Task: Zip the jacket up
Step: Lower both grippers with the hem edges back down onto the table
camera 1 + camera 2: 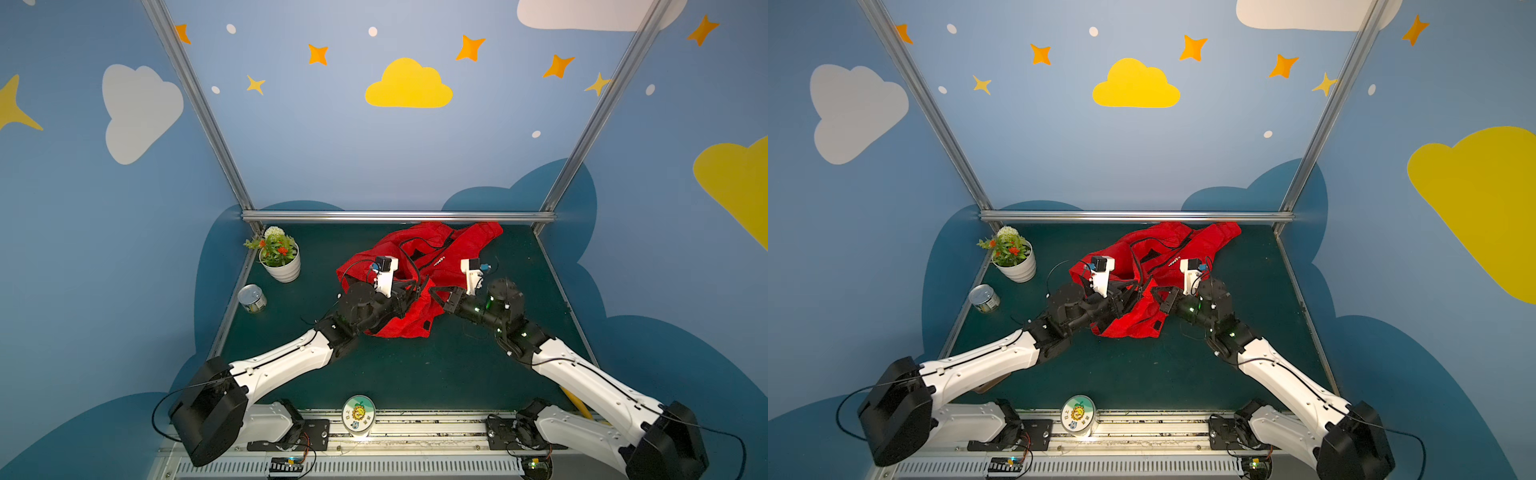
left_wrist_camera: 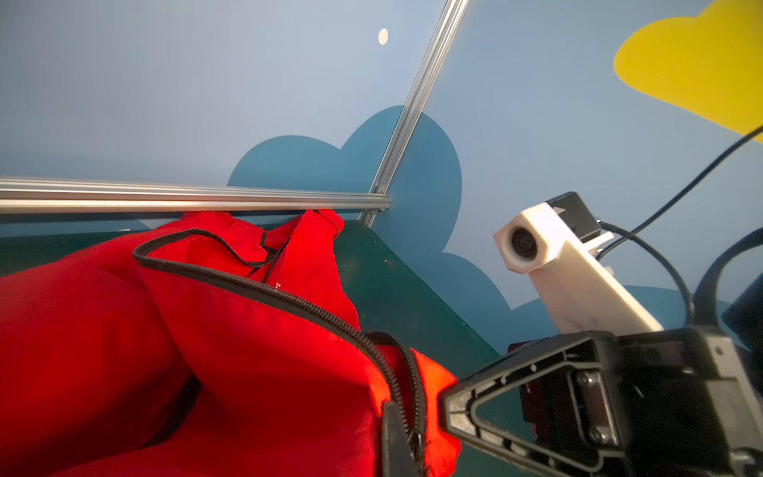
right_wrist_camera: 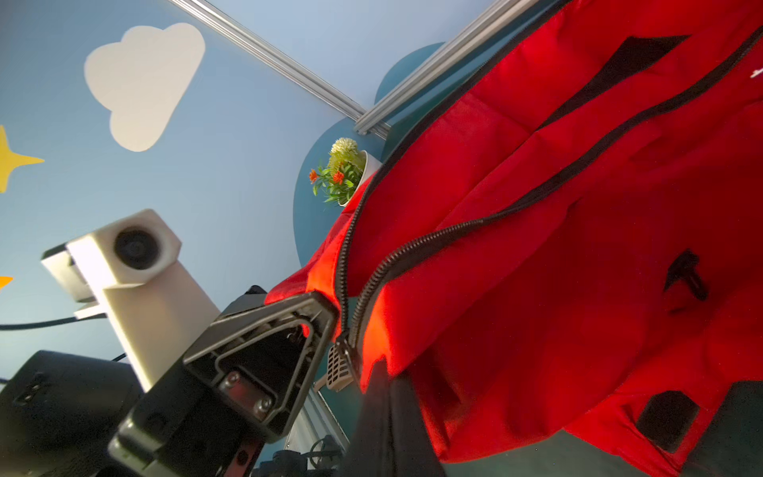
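Blue cloud walls (image 1: 332, 145) stand around the green table (image 1: 395, 374). The red jacket (image 1: 465, 241) lies bunched near the back. The left gripper (image 1: 417, 291) and right gripper (image 1: 434, 292) each pinch its black zipper edge (image 2: 289, 301).

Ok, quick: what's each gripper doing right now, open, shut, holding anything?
Left gripper: closed on the jacket, at its zipper edge.
Right gripper: closed on the jacket, on the facing zipper edge.
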{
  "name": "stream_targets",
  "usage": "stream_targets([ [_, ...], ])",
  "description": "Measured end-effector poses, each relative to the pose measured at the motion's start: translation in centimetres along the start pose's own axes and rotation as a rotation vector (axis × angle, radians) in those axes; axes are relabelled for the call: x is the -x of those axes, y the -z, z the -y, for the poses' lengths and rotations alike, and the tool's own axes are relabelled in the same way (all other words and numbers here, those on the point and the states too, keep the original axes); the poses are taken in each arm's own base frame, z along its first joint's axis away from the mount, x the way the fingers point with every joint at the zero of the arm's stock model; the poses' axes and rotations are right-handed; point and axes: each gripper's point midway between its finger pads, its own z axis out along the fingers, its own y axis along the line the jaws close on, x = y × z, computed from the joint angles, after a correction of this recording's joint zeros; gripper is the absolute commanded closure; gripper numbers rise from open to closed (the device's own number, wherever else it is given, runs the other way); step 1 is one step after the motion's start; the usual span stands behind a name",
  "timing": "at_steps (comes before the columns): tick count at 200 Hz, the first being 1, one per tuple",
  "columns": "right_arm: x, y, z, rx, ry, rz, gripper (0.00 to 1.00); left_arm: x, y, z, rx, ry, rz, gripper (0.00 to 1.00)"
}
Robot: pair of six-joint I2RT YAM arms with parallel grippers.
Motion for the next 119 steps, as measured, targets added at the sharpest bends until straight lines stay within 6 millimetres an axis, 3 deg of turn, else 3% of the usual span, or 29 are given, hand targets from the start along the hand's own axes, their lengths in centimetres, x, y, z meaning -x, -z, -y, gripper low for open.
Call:
stream_targets([
  [50, -1.1, 0.3, -0.7, 0.032, -0.012, -0.035, 1.00, -0.4, 2.2, 1.4, -0.049, 0.027, -0.068, 0.97],
  [119, -3.3, 0.0, -2.0, 0.045, -0.090, -0.086, 1.00, -1.0, 4.1, 1.3, 0.001, 0.133, -0.179, 0.97],
])
